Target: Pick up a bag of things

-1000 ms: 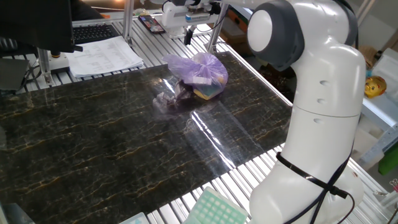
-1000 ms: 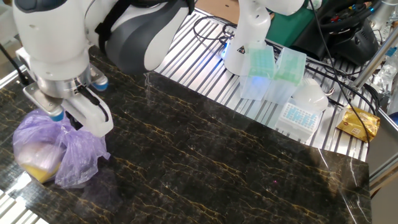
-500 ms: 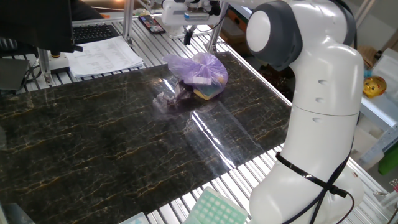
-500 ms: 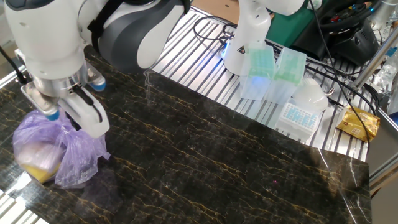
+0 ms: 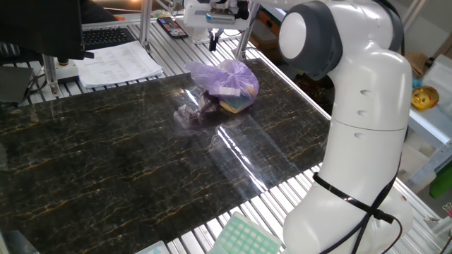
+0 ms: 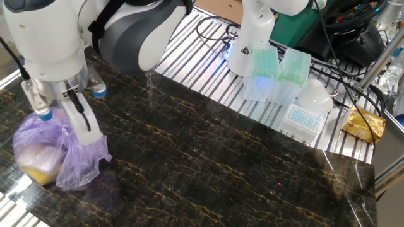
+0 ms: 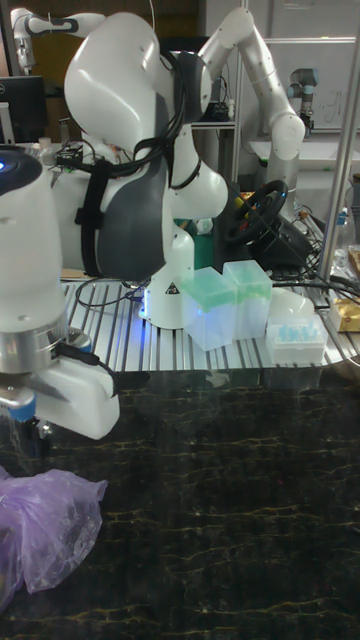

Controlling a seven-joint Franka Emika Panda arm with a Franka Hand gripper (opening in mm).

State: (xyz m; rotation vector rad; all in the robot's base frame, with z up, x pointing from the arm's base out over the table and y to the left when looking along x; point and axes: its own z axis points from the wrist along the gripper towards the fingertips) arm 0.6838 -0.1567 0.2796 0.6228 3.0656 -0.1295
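Lilac plastic sits directly under the fingers [image 6: 63, 120]: in the other fixed view, at the left edge of the frame, the hand's white housing hangs well above the gathered top of the small translucent lilac-purple plastic bag [image 6: 55, 153], and a shorter part of the hand with a blue tip stands apart from it on the left. The fingers are closed, with nothing clamped between them, though whether any film of the bag lies there cannot be told from here. In one fixed view the fingers show only as a dark tip at the top centre of the frame, above and a little behind the bag [image 5: 224, 85].

So the coming move turns on a plain vertical relation: the bag lies straight below, slightly toward the lower left of the frame in the other fixed view, and a descent with the fingers opened should put its bunched crown between them.

The bag is lumpy rather than long; its bulk spreads toward the lower left of that frame, with yellow and white items showing through. It rests near the far edge of the dark marbled surface [image 5: 127, 176]. Just beside it, toward the left in one fixed view, lies a small clear greyish plastic wad [image 5: 186, 115], close enough that a wide sweep might catch it.

In the tall fixed view the bag [image 7: 45, 525] fills the lower left corner.
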